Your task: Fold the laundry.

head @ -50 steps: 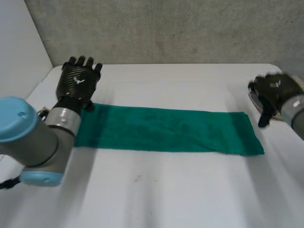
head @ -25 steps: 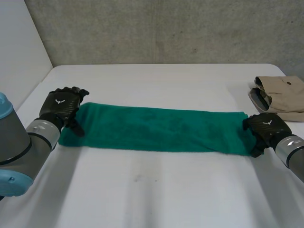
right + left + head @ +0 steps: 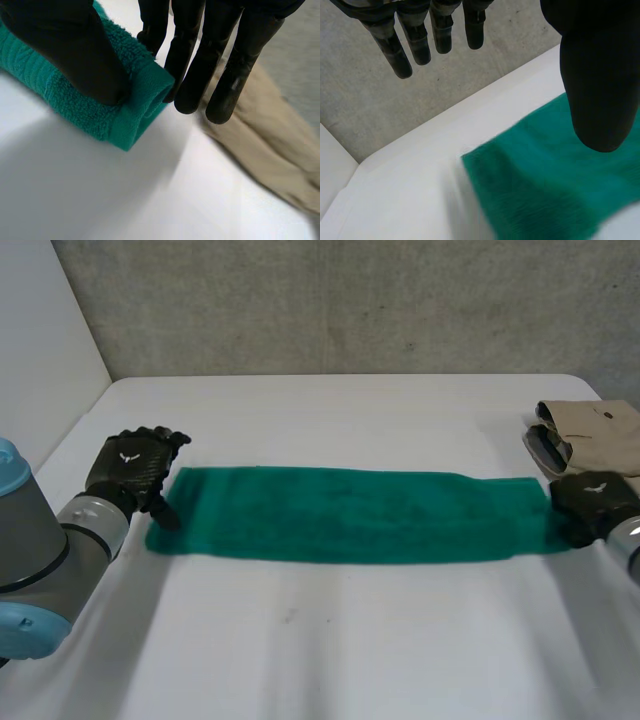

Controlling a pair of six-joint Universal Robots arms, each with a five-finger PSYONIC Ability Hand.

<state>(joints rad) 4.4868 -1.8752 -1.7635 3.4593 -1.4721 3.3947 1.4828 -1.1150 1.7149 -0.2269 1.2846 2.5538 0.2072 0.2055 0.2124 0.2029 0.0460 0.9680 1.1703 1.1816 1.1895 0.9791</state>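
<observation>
a: what is on the table (image 3: pixel 330 660)?

b: a green towel (image 3: pixel 350 515), lying flat as one long strip. its long axis goes across the table, from the left arm's side to the right arm's side. a folded beige garment (image 3: pixel 600 435) lies near its right end, a little farther back.

a: and where is each robot hand?

b: one at each short end. the left robot hand (image 3: pixel 130 470) is at the left end and is released: its fingers (image 3: pixel 415 40) are straight and off the cloth, and only the thumb (image 3: pixel 600 75) hangs over the corner. the right robot hand (image 3: pixel 592 498) is grasping the right end, with the thumb (image 3: pixel 75 45) on top of the hem and the fingers (image 3: pixel 200 65) against it from the other side.

a: so which end moves?

b: i think the fold goes along the long axis, one end carried over to the other. the right one has the cloth, so it is ready. the left need not close on its corner.
</observation>
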